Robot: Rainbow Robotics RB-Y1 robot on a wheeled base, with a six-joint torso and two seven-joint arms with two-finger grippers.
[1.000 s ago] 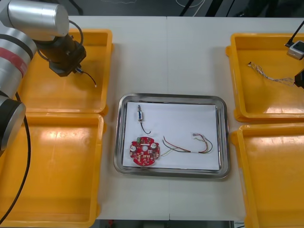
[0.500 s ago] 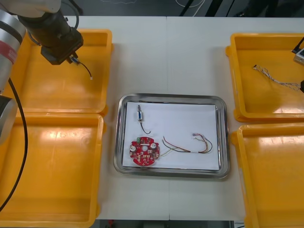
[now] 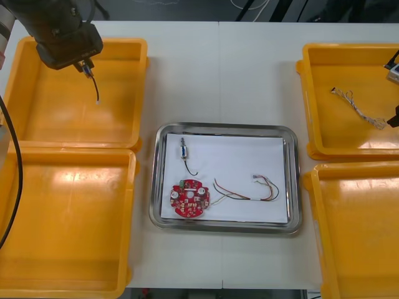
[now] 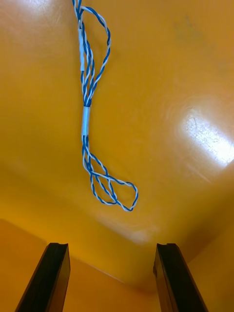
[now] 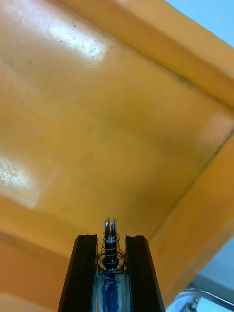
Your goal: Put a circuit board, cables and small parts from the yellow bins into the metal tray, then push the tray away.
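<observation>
Holding a small metal part with trailing black cable: left gripper, fingers clamped on it, above far left yellow bin. Twisted blue and white cable lies in far right yellow bin; right gripper over it, fingers wide apart, empty. Metal tray contains red circuit board.

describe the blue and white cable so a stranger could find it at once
From the metal tray at the table's centre, go to the robot's right and take the far yellow bin. The twisted blue and white cable lies alone on its floor, ahead of the open right gripper. Unlike the tray's loose cables, it is tightly twisted with looped ends.
</observation>
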